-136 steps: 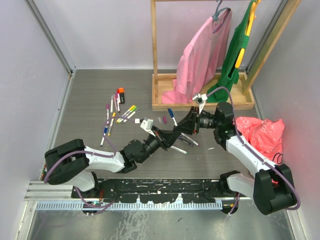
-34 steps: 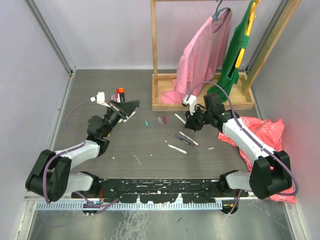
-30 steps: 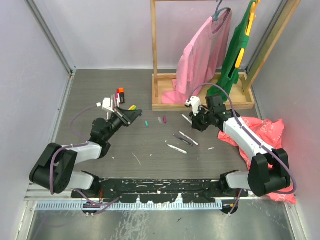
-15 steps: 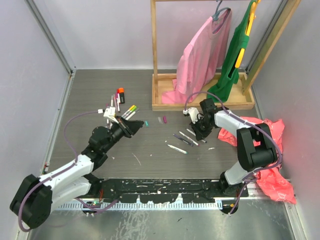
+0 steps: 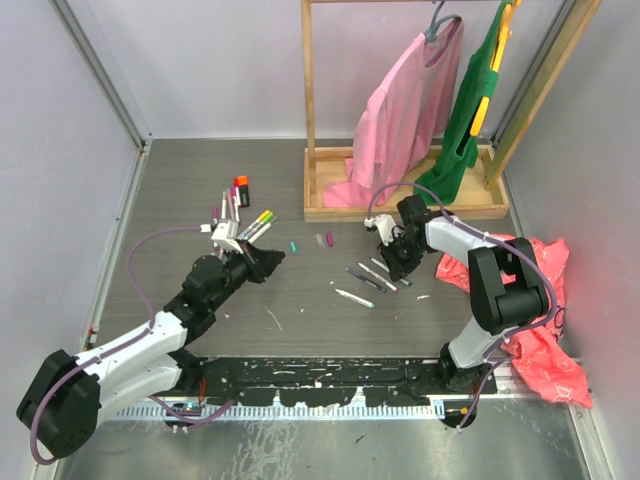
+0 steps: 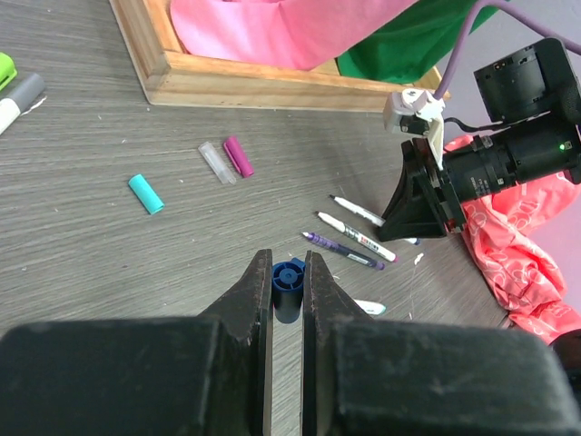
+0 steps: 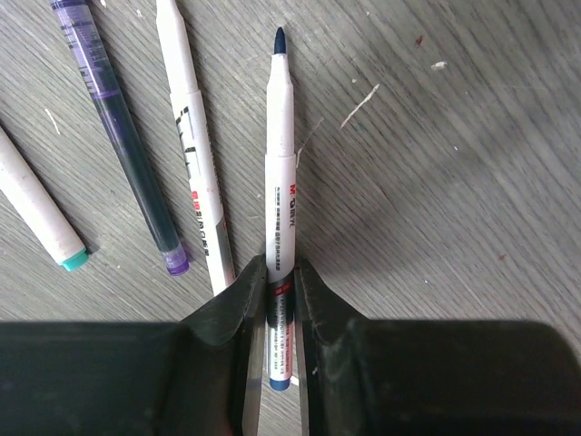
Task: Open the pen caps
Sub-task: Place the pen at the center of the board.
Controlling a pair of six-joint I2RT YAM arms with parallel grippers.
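Both arms have swung apart from their meeting at mid-bench: the left has drawn back leftward and the right has dropped low among loose pens. Left fingers (image 6: 263, 272) are pinched on a blue cap (image 6: 288, 277), its open end toward the wrist camera, above bare bench. Right fingers (image 7: 252, 282) are almost closed round a white pen (image 7: 280, 163), blue tip pointing away. A second white pen (image 7: 186, 136) lies just beside it and a purple pen (image 7: 123, 127) next over; the other side is clear bench. Ahead of the blue cap lie a teal cap (image 6: 145, 193), a clear cap (image 6: 216, 163) and a magenta cap (image 6: 239, 155), near the rack base (image 6: 272, 89) edge. Red cloth (image 6: 517, 263) crowds the right arm's outer side
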